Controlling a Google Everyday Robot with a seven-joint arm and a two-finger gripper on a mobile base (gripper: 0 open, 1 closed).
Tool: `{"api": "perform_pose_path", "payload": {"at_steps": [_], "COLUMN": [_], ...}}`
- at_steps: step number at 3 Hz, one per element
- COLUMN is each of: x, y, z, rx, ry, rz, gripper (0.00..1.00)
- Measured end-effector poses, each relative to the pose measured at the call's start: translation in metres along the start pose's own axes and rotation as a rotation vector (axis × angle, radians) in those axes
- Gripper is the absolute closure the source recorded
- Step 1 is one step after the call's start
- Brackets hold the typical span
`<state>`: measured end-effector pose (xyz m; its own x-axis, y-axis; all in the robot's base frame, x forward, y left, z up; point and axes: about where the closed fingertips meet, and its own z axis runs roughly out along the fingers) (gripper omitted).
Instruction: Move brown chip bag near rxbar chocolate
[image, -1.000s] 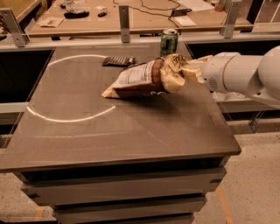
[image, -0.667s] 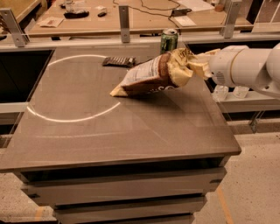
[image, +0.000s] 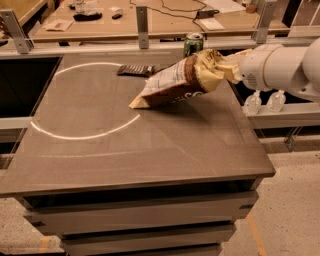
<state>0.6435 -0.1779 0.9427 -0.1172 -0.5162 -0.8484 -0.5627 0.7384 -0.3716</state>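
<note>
We are pinching the brown chip bag (image: 176, 84) by its three-o'clock end in our gripper (image: 226, 66), low corner seemingly on the table (image: 125, 150), to drag it toward the rxbar chocolate (image: 136, 70) at ten o'clock.

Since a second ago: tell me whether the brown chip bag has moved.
Yes. The brown chip bag has shifted right, its held end rising towards the green can. The claw grips its right end, right of the can.
</note>
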Motion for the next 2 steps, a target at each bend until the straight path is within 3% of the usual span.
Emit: {"api": "perform_pose_path", "payload": {"at_steps": [2], "x": [-0.004], "y": [0.007], "z": [0.034], "rx": [-0.022], "ry": [-0.013], "rz": [0.046], "gripper": [1.00]}}
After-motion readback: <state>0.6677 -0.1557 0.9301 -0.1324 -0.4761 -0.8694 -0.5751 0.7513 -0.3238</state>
